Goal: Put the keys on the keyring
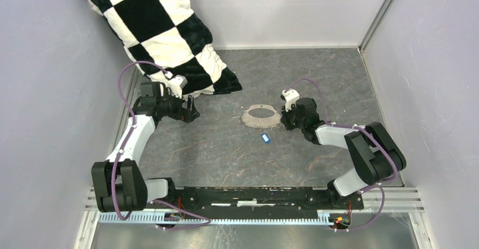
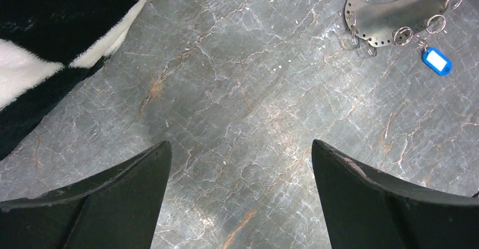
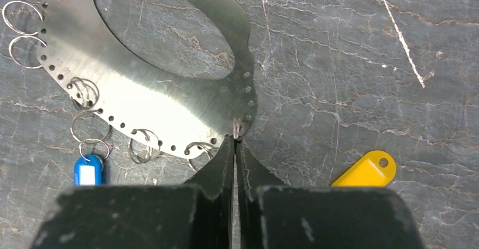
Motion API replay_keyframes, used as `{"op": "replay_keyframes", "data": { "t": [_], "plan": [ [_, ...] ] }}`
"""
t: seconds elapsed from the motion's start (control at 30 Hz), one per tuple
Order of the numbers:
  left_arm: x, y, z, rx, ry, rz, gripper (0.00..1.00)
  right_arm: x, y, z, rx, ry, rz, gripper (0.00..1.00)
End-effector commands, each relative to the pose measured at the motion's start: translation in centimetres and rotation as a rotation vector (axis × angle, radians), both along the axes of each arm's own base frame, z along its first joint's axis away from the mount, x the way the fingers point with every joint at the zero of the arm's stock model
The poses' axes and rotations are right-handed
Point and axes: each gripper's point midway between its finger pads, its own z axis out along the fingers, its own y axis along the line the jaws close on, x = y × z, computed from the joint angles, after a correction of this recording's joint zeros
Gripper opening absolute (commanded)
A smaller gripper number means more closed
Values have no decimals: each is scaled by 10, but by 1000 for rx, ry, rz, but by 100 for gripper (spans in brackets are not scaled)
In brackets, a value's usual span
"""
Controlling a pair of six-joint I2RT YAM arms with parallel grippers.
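Where the black-and-white checkered blanket (image 1: 164, 34) spills onto the grey marbled table (image 1: 226, 153), the left gripper (image 2: 240, 144) hangs beside it, fingers spread wide, well apart from the keyring (image 3: 147, 108). That perforated steel oval lies mid-table, its rim touching the tips of the right gripper (image 3: 235, 142), which are pressed together. The blue key (image 3: 88, 171) lies linked to the oval's near edge by small split rings (image 3: 90, 126). The yellow key (image 3: 364, 171) lies loose just beside the right fingers.
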Motion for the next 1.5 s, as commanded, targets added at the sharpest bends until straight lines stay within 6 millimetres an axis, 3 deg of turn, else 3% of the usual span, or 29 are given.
{"op": "replay_keyframes", "data": {
  "t": [0.0,0.27,0.5,0.63,0.73,0.97,1.23,1.37,1.47],
  "plan": [
    [1,-4,17,7,-58,-54,98,12,8,22,29,-73,14,0],
    [-6,-10,26,-5,-63,-96,95,20,20,66,85,-181,60,0],
    [-26,-30,50,-65,-95,-259,88,-1,64,127,96,-333,263,0],
    [-50,-49,83,-116,-173,-434,86,-26,97,172,111,-441,384,0],
    [-80,-60,114,-120,-253,-583,90,-50,120,209,133,-519,476,0],
    [-145,-80,155,-63,-466,-879,92,-116,165,286,249,-663,657,0],
    [-177,-110,204,-198,-569,-981,84,-175,192,342,367,-761,775,0],
    [-188,-119,227,-280,-559,-1000,78,-196,201,359,404,-785,828,1],
    [-196,-122,232,-310,-544,-1012,75,-207,206,364,424,-787,864,0]
  ]
}}
